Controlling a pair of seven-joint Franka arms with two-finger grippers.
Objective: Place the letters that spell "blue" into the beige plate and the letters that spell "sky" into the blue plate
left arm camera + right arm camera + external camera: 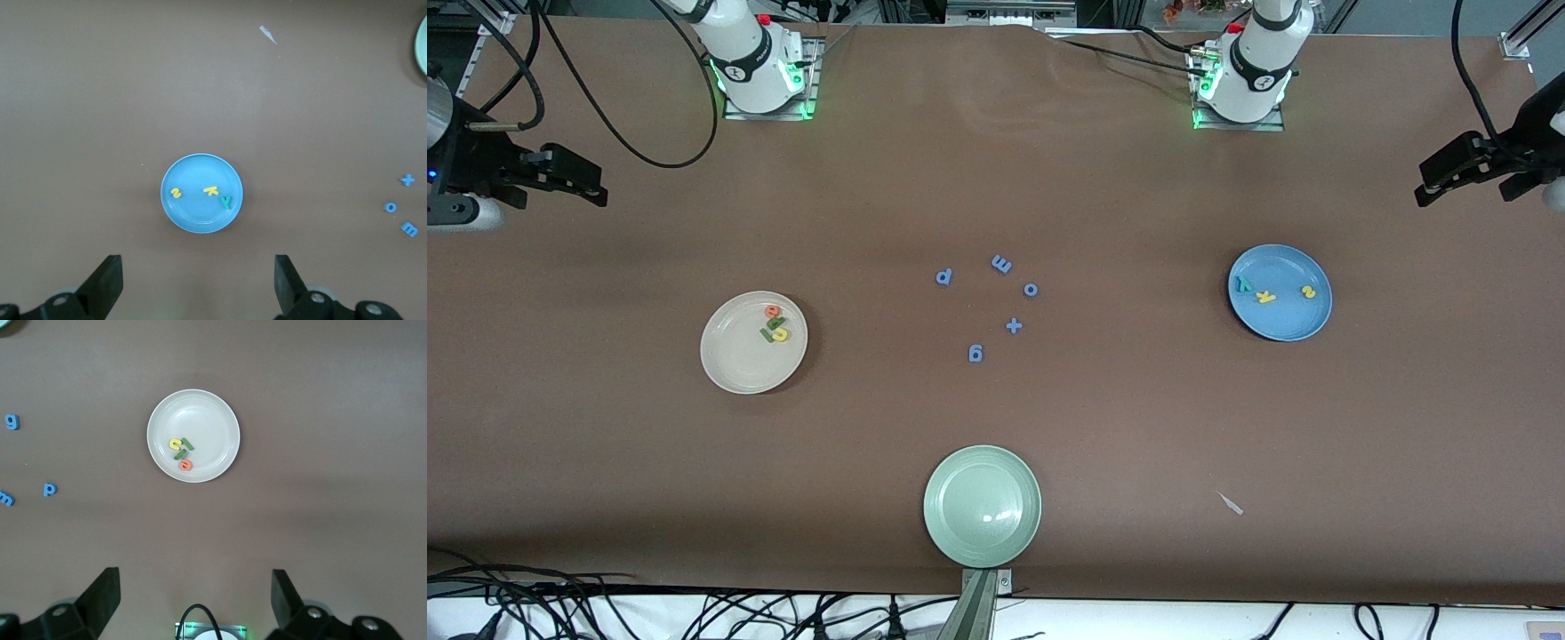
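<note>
A pale green plate [982,505] sits bare at the counter's [1138,427] near edge as we look on. Both arms are drawn up high and wide, waiting. Below the left pincer [199,283], whose fingers stand wide apart and hold nothing, lies the blue plate [193,217] with the letters that spell "sky" [212,192] inside it: a yellow s, a yellow k, a teal y. Below the right pincer [195,597], equally wide apart and holding nothing, lies the beige plate [207,413] carrying the letters that spell "blue" [181,453], huddled and touching one another. Between the two pincers, loose blue letters [1001,264] and a plus sign [1014,326] lie scattered on the counter. We judge these foam pieces feather-light, soft and springy, easily flicked aside; a pinch across each flat letter's narrow edges would suit best. The sorting looks complete to us.
</note>
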